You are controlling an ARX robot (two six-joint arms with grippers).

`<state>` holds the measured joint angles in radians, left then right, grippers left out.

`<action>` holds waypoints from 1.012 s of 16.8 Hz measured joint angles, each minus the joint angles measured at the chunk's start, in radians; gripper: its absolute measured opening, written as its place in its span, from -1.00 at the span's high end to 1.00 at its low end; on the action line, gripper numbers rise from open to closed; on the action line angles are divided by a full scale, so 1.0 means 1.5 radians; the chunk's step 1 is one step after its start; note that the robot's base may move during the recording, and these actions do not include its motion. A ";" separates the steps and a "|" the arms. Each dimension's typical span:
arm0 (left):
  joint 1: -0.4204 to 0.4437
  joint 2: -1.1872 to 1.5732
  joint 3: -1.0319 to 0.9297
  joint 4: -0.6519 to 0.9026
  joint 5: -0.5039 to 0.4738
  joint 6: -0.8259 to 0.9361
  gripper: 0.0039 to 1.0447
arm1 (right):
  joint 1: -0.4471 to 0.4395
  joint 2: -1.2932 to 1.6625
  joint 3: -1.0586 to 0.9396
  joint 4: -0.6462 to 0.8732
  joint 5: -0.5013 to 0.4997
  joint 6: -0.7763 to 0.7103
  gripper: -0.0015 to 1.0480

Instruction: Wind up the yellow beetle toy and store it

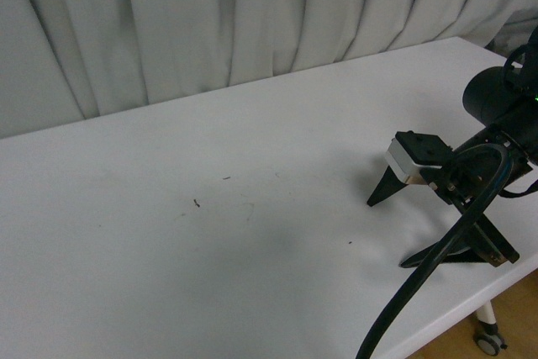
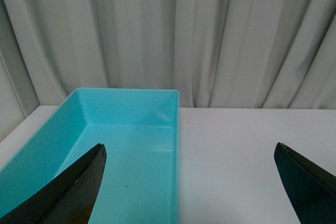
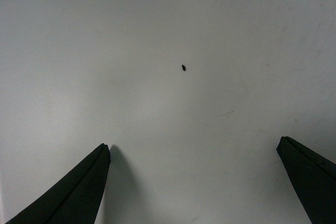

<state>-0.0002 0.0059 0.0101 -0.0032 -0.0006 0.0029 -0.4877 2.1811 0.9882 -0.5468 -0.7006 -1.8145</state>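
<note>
The yellow beetle toy is out of view in all three views. My right gripper (image 1: 385, 233) hovers low over the right part of the white table (image 1: 210, 241), open. In the right wrist view the right gripper (image 3: 193, 148) has its black fingers (image 3: 79, 192) spread wide, with only bare tabletop between them. My left gripper (image 2: 190, 148) is open too, with nothing between its fingers. It looks over the right side wall of an empty turquoise bin (image 2: 126, 103). The left arm does not show in the front view.
A pale pleated curtain (image 1: 252, 14) hangs behind the table's far edge. Small dark specks (image 1: 196, 203) lie mid-table, and one speck (image 3: 184, 67) lies ahead of the right gripper. The table's near right corner and a caster wheel (image 1: 490, 340) show at bottom right.
</note>
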 joint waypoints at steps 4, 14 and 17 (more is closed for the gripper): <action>0.000 0.000 0.000 0.000 0.000 0.000 -0.88 | 0.043 -0.070 -0.066 0.031 -0.008 0.040 -0.87; 0.000 0.000 0.000 0.000 0.000 0.000 -0.88 | 0.222 -0.651 -0.161 -0.031 -0.165 0.086 -0.83; 0.000 0.000 0.000 -0.001 0.001 0.000 -0.88 | 0.335 -0.890 -0.460 0.502 0.274 0.519 -0.29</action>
<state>-0.0002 0.0059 0.0101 -0.0040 0.0010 0.0029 0.0147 0.8459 0.2985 0.2062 -0.2901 -1.0355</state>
